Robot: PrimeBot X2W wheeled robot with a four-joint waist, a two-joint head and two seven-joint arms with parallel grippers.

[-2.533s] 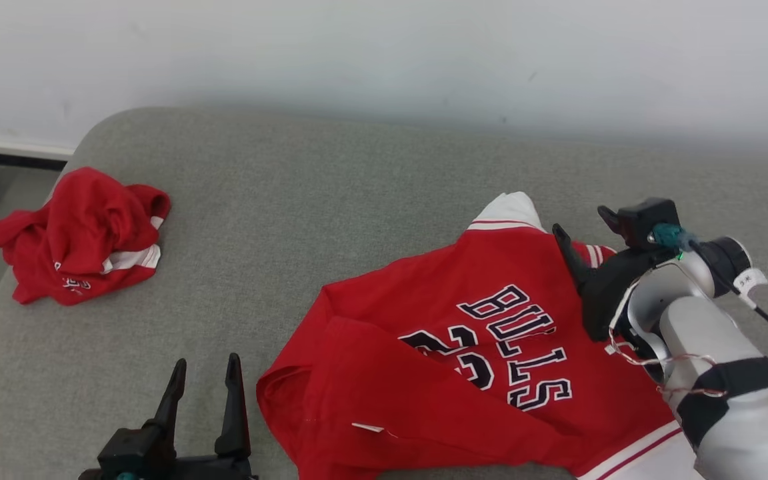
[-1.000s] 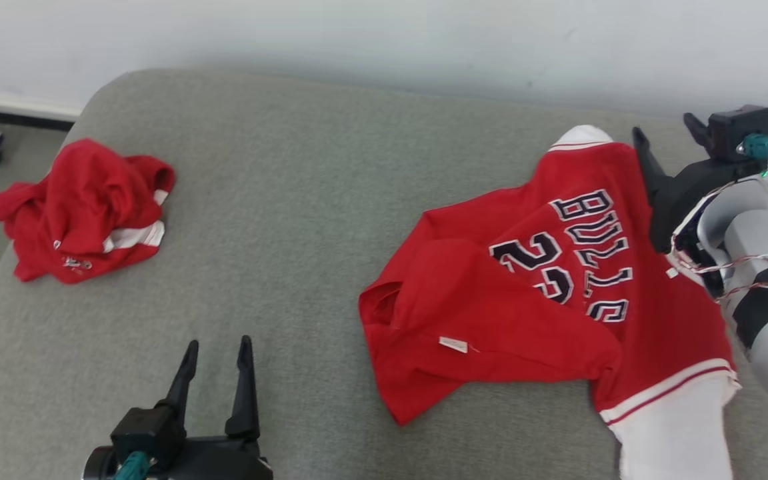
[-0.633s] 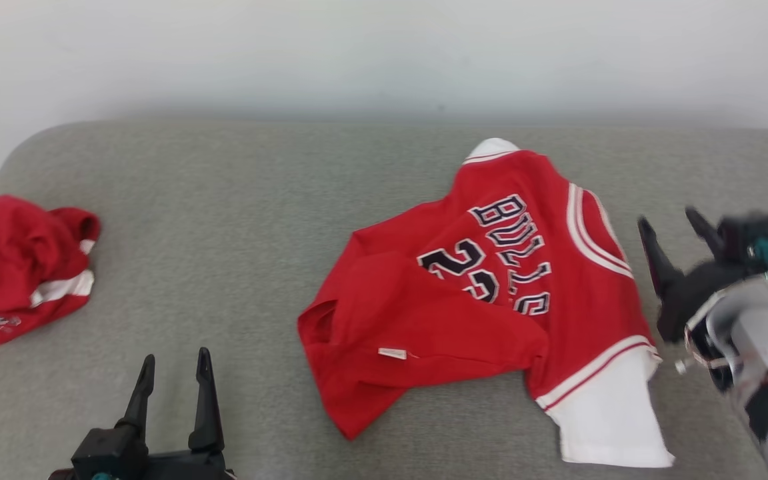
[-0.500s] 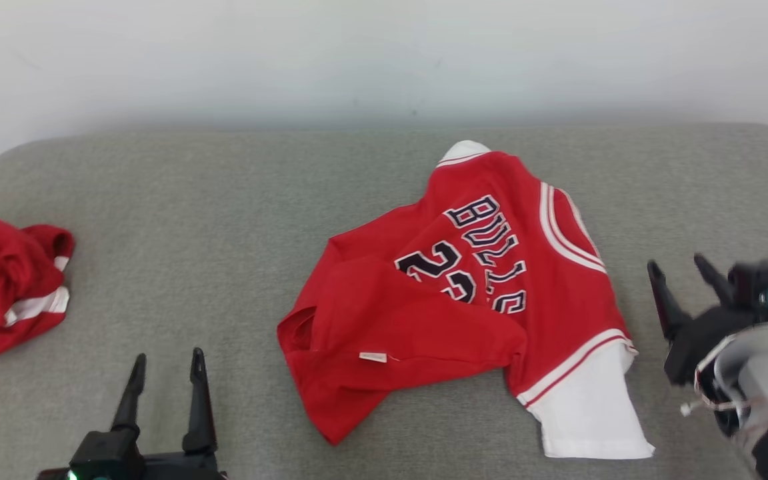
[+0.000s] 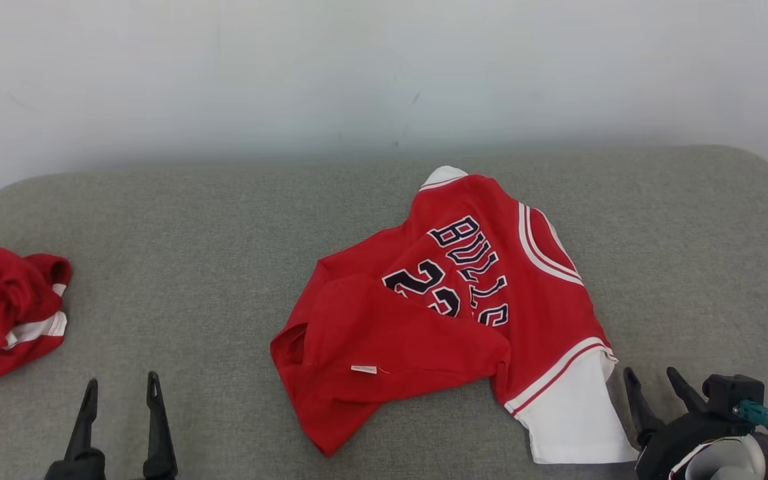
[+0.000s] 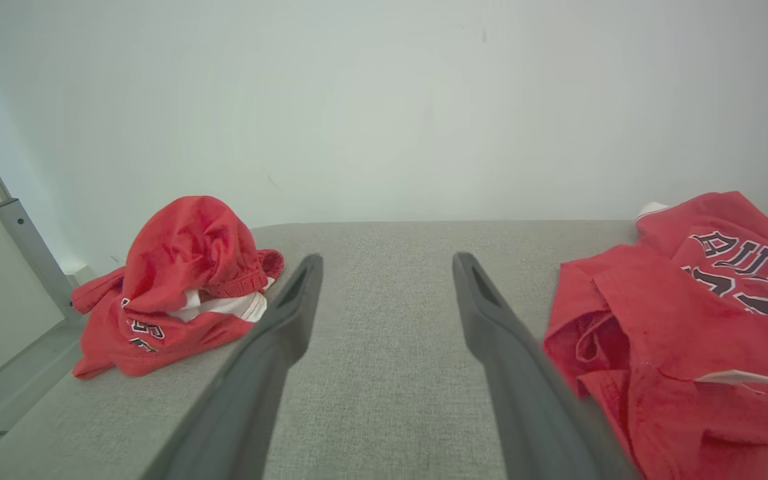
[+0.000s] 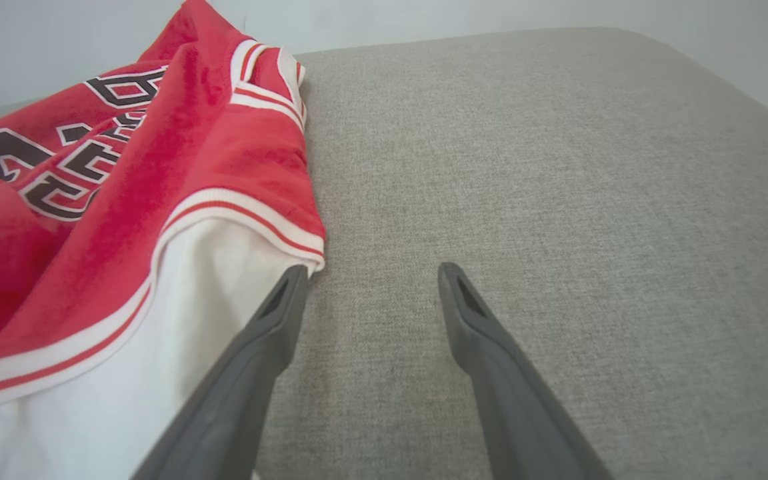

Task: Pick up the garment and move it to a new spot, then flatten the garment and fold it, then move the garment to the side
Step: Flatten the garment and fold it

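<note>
Roughly in the middle of the grey upholstered surface [image 5: 191,220] lies the red jersey [image 5: 451,313], loosely spread and partly folded over itself. Its dark lettering and number face up on the far right half. A flap of plain red cloth is turned over the near left half, with a small white tag [image 5: 363,369] showing on it. A white sleeve [image 5: 571,413] edged with red and white stripes sticks out at the jersey's near right corner, and a smaller bit of white pokes out at its far edge. The jersey rests flat on the surface and nothing grips it.

Just right of the white sleeve, near the bottom edge, is the right gripper [image 5: 651,377], its two dark fingers spread apart and empty. In the right wrist view the gripper [image 7: 372,273] points across bare grey fabric, its left finger right at the striped hem of the jersey [image 7: 91,200]; whether it touches the cloth cannot be told.

The left gripper [image 5: 121,387] sits at the near left, well apart from the jersey, jaws likewise wide and holding nothing. Its wrist view shows the fingers [image 6: 387,267] over bare surface, the jersey [image 6: 677,320] to their right.

A second, crumpled red garment [image 5: 4,307] is heaped at the far left edge of the surface, also seen in the left wrist view [image 6: 177,287]. A pale wall [image 5: 357,67] rises behind.
</note>
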